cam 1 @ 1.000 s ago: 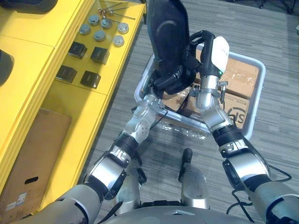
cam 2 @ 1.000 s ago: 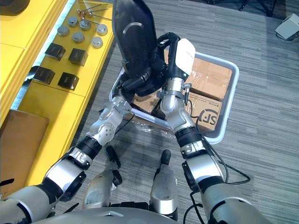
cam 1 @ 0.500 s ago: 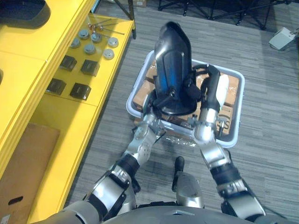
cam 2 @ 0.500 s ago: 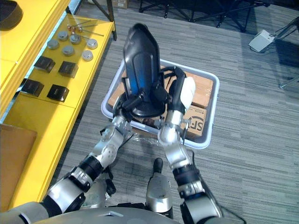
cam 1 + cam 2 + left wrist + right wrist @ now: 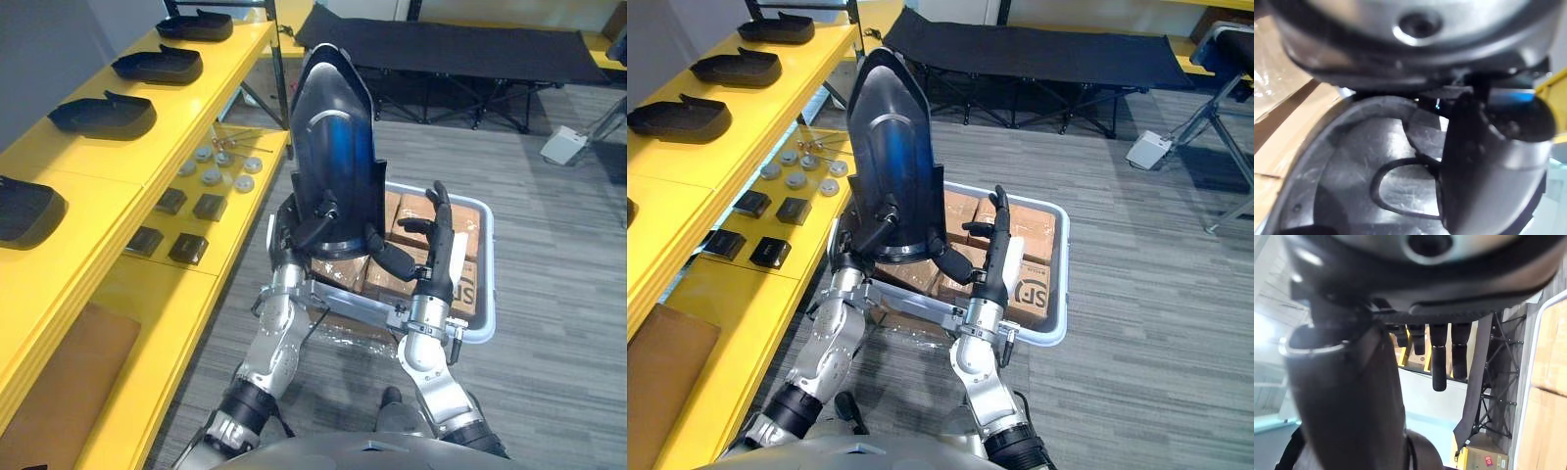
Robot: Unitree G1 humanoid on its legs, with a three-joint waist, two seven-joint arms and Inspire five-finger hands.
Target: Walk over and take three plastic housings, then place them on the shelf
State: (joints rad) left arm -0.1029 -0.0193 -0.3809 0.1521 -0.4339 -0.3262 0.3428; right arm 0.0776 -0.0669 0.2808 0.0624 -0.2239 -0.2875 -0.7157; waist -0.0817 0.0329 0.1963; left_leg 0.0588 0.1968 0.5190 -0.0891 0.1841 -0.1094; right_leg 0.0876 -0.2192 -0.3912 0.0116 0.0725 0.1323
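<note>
Left eye view shows the big black housing [image 5: 333, 127] standing tall over the grey bin [image 5: 488, 274]. The left hand [image 5: 312, 223] curls round its bottom end. The right hand [image 5: 436, 235] is beside it with straight fingers, not gripping. I think the tall housing could tip or slip, because just one hand holds it low down. It might also bump the yellow shelf [image 5: 103, 176].

A grey crate [image 5: 489, 284] of cardboard boxes [image 5: 405, 206] stands on the carpeted floor [image 5: 568, 294], with a black folding cot [image 5: 460, 49] beyond it and a white box [image 5: 566, 145] nearby.
</note>
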